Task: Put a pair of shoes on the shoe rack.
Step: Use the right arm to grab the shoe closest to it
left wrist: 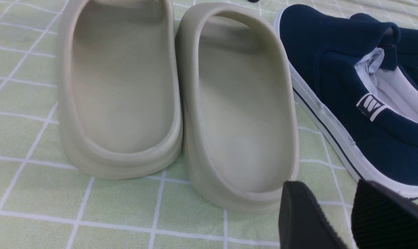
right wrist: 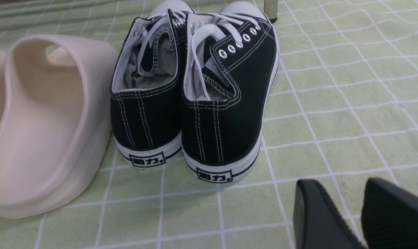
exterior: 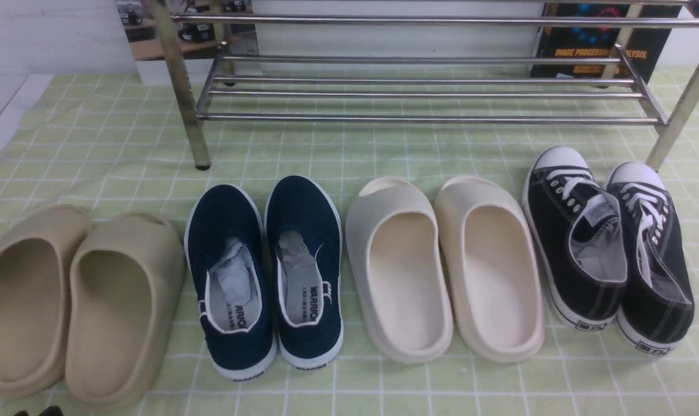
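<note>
On the green checked cloth (exterior: pixel 95 144) that covers the desk, four pairs of footwear stand in a row, all with heels toward the robot and toes toward the shoe rack (exterior: pixel 430 118) at the back. Farthest left are the tan slides (exterior: pixel 121 312), pressed side by side. The left wrist view looks at their open heels, and there the left fingers (left wrist: pixel 305 214) hang low over the cloth near the heel of the inner slide, parted by a narrow gap with nothing between them. Just beside the slides come the navy slip-ons (exterior: pixel 234 231) with white soles and crumpled paper inside, the two touching along their inner edges. Next are the cream slides (exterior: pixel 407 277), also touching each other, in the middle of the row. Farthest right is the pair of shoes for the task, the black sneakers (exterior: pixel 557 219) with white laces and white toe caps. They stand upright on the cloth, pressed together, the left one close beside the nearer cream slide, their toe caps just short of the rack's right front leg (exterior: pixel 681 110). They are on the desk in front of the rack, not on its bars. In the right wrist view the sneakers' heels (right wrist: pixel 226 121) face the camera, and the right fingers (right wrist: pixel 316 214) sit behind and to the outer side of them, apart from the shoes, partly open and holding nothing.
</note>
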